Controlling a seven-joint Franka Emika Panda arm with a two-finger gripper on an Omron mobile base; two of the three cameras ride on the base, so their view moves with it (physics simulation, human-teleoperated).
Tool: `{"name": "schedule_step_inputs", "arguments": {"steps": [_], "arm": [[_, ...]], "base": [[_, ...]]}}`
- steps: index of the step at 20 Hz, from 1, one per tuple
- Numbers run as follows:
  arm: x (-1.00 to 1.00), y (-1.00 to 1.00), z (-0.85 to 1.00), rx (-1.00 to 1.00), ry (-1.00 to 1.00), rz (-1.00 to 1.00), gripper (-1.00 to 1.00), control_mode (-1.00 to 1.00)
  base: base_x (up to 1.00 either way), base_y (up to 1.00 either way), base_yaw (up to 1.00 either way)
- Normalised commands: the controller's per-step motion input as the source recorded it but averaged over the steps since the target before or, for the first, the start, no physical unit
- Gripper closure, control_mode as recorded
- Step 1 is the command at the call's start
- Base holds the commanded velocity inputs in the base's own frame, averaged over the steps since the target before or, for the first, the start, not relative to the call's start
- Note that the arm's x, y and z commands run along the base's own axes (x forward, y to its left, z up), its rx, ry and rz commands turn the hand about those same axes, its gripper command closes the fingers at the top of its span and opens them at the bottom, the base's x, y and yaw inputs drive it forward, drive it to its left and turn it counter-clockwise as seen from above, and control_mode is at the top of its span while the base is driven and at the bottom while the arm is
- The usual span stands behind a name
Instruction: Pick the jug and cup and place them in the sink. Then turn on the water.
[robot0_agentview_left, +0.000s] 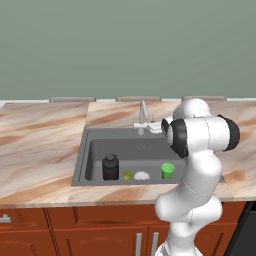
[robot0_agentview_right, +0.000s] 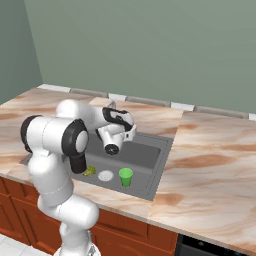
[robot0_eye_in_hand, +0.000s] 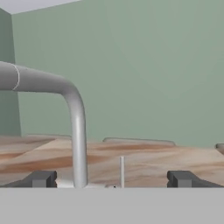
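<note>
Both vessels sit in the sink (robot0_agentview_left: 95, 150) near its front wall: jug (robot0_agentview_left: 110, 167) toward the left end, cup (robot0_agentview_left: 167, 170) toward the right. My gripper (robot0_eye_in_hand: 111, 179), jaws spread wide and empty, faces the faucet (robot0_eye_in_hand: 78, 131) at the back rim; its thin upright lever (robot0_eye_in_hand: 122, 171) stands between my fingertips, slightly beyond. No water runs yet.

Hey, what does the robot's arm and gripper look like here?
The arm is glossy white, built of rounded, bulbous segments with dark grey-black bands at the joints. No cables or markings show on it. The gripper has two small, blocky dark grey fingertips; the hand behind it is white with dark trim, seen in the right base view.
</note>
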Motion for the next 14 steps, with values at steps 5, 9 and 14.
{"name": "schedule_step_inputs", "arguments": {"steps": [5, 9, 14], "arm": [[0.20, -0.02, -0.20, 0.00, 0.00, -0.01, -1.00, -1.00], [0.23, 0.00, -0.10, 0.00, 0.00, -0.01, -1.00, -1.00], [0.26, 0.00, 0.00, 0.00, 0.00, 0.00, -1.00, -1.00]], "base": [[0.00, 0.00, 0.00], [0.00, 0.00, 0.00], [0.00, 0.00, 0.00]]}}
